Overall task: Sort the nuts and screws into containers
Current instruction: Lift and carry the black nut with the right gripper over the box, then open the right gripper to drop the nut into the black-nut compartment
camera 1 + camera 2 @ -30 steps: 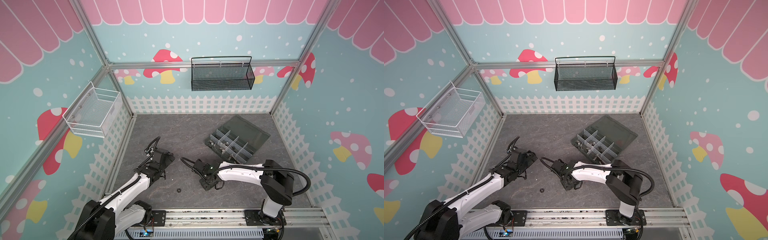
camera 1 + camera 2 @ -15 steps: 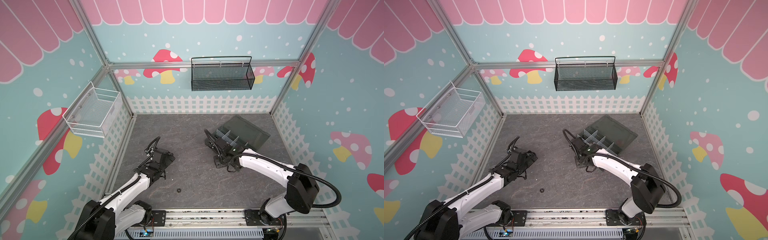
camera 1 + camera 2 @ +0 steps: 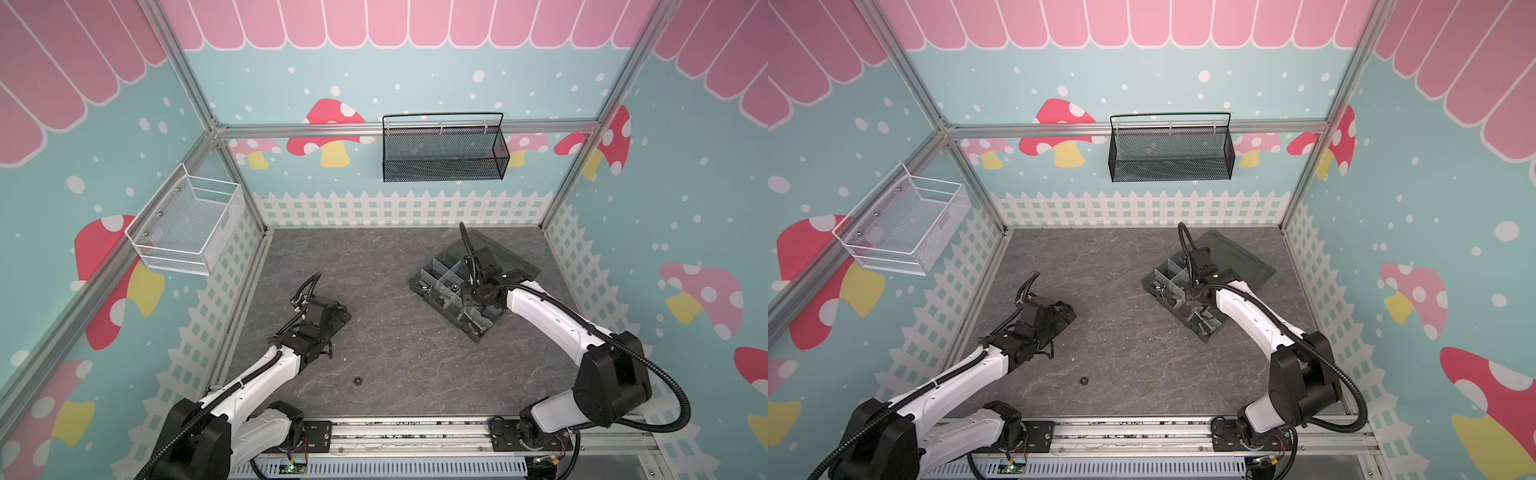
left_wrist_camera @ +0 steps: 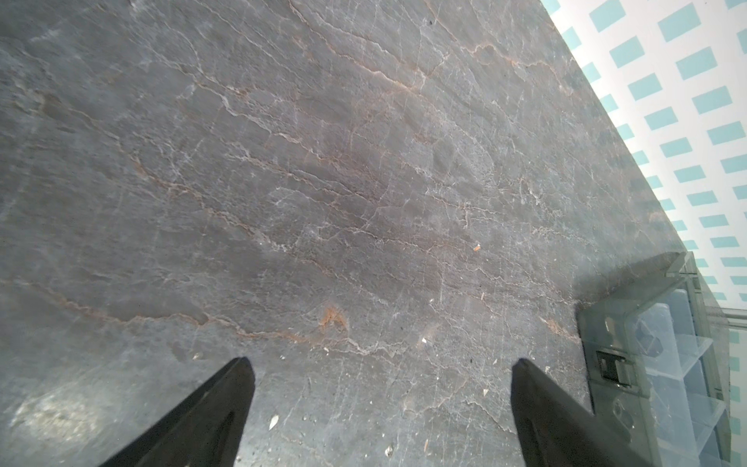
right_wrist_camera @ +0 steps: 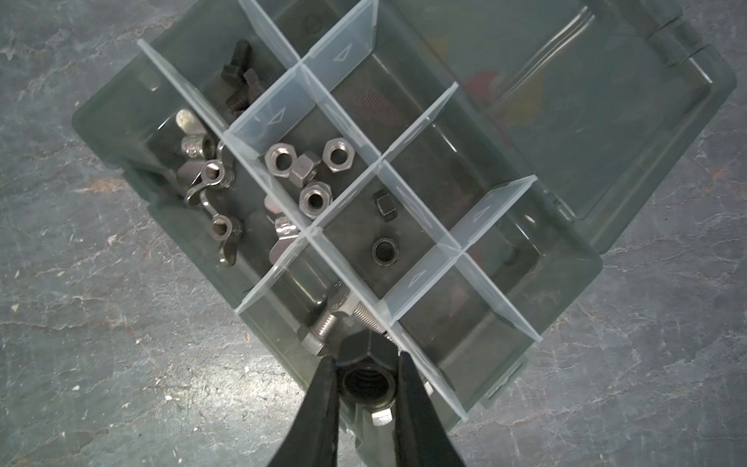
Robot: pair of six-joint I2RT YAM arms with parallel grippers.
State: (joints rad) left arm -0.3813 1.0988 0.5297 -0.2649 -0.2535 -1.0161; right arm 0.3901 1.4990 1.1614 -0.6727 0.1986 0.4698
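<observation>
Top views: left tool point(image 3: 341, 312) sits low over bare desk point(image 3: 395, 345), well apart from box point(image 3: 436, 307). Right tool point(image 3: 468, 291) is over box compartments. Loose nut point(image 3: 356, 380) lies on desk near front.
L wrist: left tool wide open, holding nothing.
R wrist: right tool nearly closed, pinching black held nut point(image 5: 355, 348) above compartment w/ silver bolts point(image 5: 323, 323). Silver nuts point(image 5: 307, 170) and wing nuts point(image 5: 210, 174) are in nearby compartments.

I'm seeing a black nut point(image 5: 366, 356), silver nuts point(image 5: 311, 198), a grey-green box point(image 5: 113, 121), translucent white dividers point(image 5: 279, 117), a veined grey tabletop point(image 5: 121, 323).
</observation>
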